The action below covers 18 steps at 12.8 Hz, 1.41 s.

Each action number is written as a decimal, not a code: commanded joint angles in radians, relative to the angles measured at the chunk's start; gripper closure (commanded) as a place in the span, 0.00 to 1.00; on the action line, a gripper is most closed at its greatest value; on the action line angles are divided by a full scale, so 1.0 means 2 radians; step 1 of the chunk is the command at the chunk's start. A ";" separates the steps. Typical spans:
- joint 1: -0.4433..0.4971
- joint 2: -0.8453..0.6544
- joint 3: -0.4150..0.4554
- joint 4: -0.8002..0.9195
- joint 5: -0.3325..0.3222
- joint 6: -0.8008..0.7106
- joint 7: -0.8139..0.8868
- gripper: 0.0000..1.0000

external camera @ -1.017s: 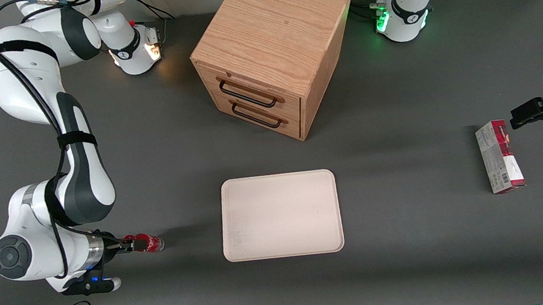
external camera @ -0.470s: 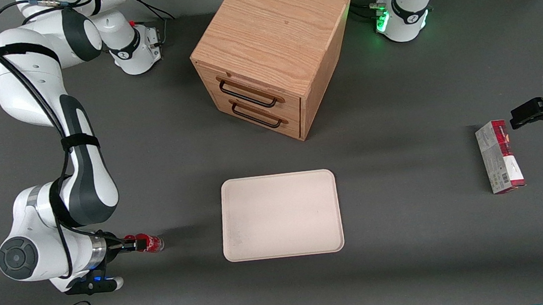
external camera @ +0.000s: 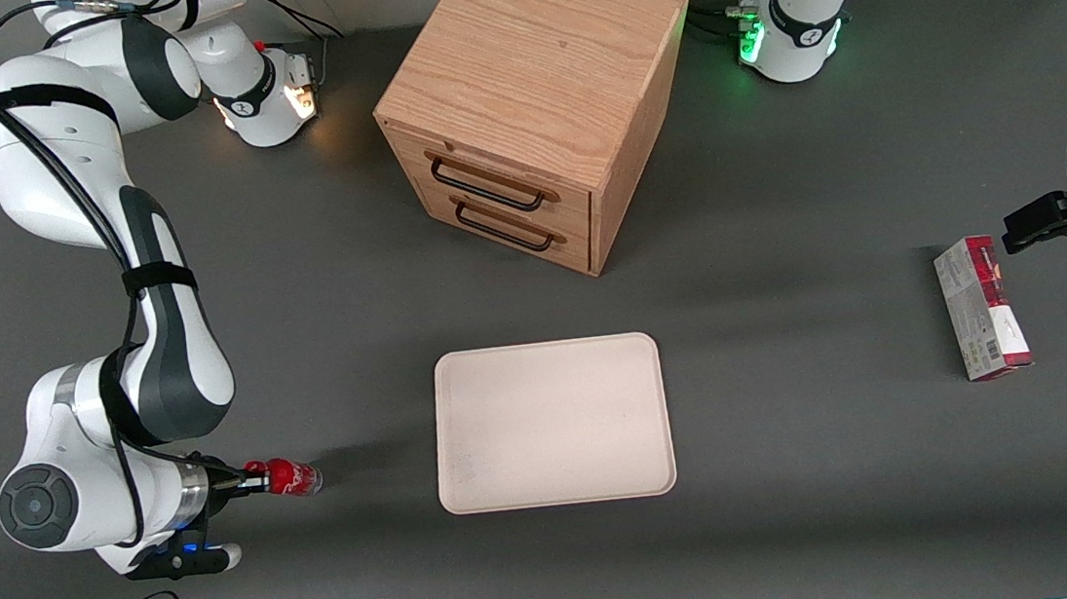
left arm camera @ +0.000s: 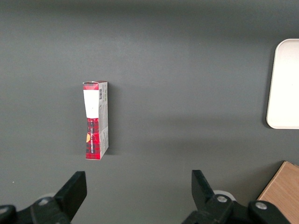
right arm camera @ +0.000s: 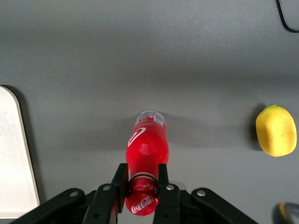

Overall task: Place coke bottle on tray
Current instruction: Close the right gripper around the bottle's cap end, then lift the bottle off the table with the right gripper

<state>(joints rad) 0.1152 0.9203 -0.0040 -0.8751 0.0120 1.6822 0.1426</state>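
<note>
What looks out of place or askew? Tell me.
Nothing stands out. The gripper pinches the neck of the coke bottle, the tray sits flat and bare, and the carton rests on a narrow side on the table.

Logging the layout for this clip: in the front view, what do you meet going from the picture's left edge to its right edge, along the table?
gripper shut on the coke bottle → tray → red-and-grey carton

Jaws point(right arm camera: 141, 183) clamped on coke bottle point(right arm camera: 145, 148)

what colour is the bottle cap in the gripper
Red, with white script; the gripper is shut on the bottle. Clearest in the right wrist view.
</note>
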 commanded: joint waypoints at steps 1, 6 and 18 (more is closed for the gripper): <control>0.001 -0.012 0.002 0.001 -0.014 -0.036 -0.008 1.00; 0.000 -0.099 0.004 0.005 -0.011 -0.181 -0.009 1.00; 0.004 -0.183 0.032 -0.011 -0.002 -0.242 0.049 1.00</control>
<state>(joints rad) 0.1078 0.5395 0.0142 -0.8964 0.0039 1.1568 0.1362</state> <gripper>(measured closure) 0.705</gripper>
